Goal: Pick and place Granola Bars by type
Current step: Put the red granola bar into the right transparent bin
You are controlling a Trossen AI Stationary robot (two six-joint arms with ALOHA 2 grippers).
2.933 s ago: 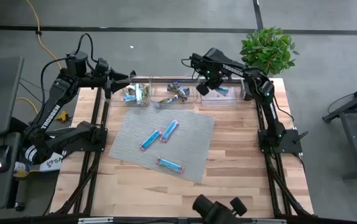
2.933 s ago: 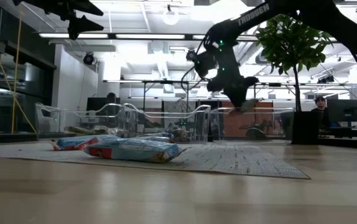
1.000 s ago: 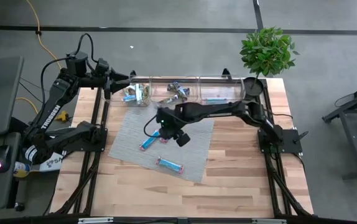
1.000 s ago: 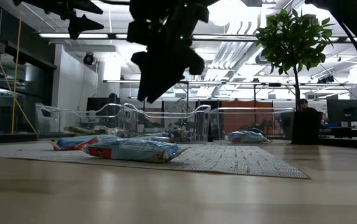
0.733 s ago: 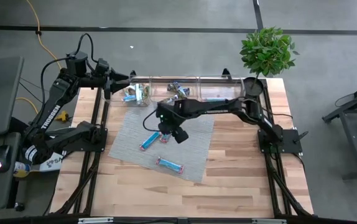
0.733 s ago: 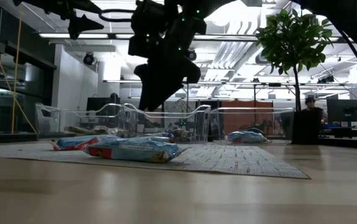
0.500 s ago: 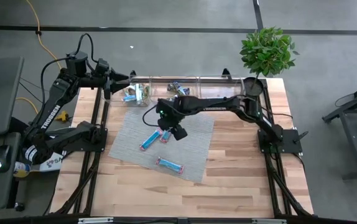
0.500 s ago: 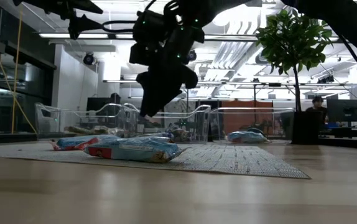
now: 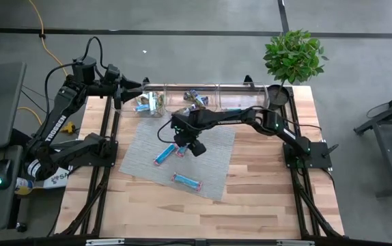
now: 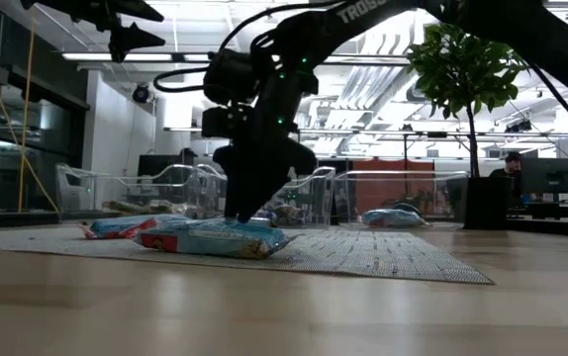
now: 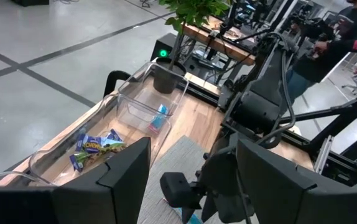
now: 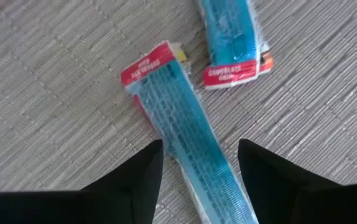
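Three blue granola bars with red ends lie flat on a grey woven mat [image 9: 210, 160]. One bar [image 12: 185, 143] runs between the open fingers of my right gripper [image 12: 197, 155], which points steeply down low over it [image 10: 244, 213]; I see no touch. A second bar [image 12: 231, 37] lies just to the left, and a third [image 9: 186, 181] lies nearer the table's front. My left gripper [image 11: 191, 168] hangs open and high by the left bin [image 9: 148, 102].
Three clear bins stand in a row at the table's far edge: the left and middle [image 9: 194, 101] hold mixed wrapped bars, the right [image 9: 240, 108] one blue bar. A potted plant [image 9: 293, 55] stands at the far right corner. A person [image 11: 352, 37] stands beyond the table.
My right gripper has sunk from over the right bin to just over the blue bar, shifting well toward the table's front left, its fingers now on either side of that bar. The bars lie where they were.
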